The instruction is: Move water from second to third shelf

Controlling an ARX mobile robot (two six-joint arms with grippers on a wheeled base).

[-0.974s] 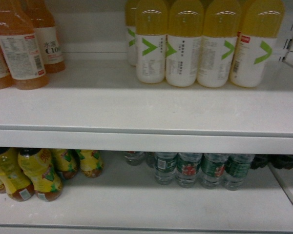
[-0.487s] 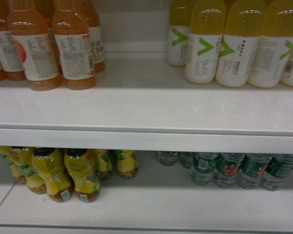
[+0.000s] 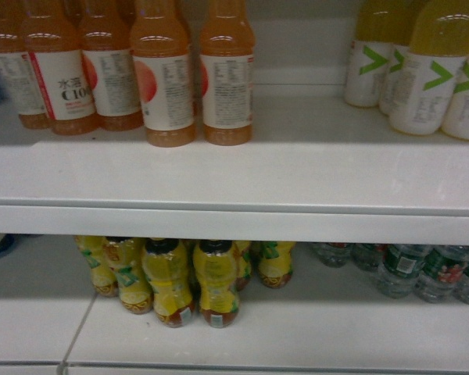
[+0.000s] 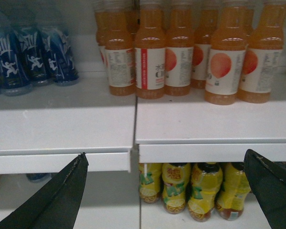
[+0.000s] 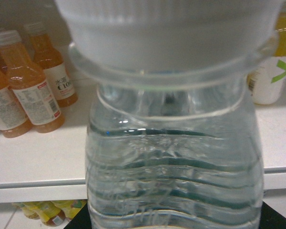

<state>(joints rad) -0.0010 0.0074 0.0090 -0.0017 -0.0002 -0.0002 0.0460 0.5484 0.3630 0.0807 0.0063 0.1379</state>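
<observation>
A clear ribbed bottle of water [image 5: 174, 157] with a white cap fills the right wrist view. My right gripper [image 5: 174, 224] is shut on its lower body, black fingers [image 5: 272, 220] showing at both bottom corners. It hangs in front of a white shelf edge [image 5: 33, 183]. More water bottles [image 3: 422, 272] with green labels stand on the lower shelf [image 3: 297, 336] at the right of the head view. My left gripper [image 4: 167, 155] is open and holds nothing, facing a shelf front. Neither gripper shows in the head view.
Orange drink bottles [image 3: 164, 78] and yellow drinks with white labels [image 3: 422, 78] stand on the upper shelf [image 3: 234, 180]. Yellow tea bottles [image 3: 187, 281] stand below. Blue bottles [image 4: 33, 59] are at the left of the left wrist view, beside a shelf joint [image 4: 135, 143].
The head view has swung left: the shelves' contents slid to the right, orange bottles came into view and the water bottles moved to the right edge.
</observation>
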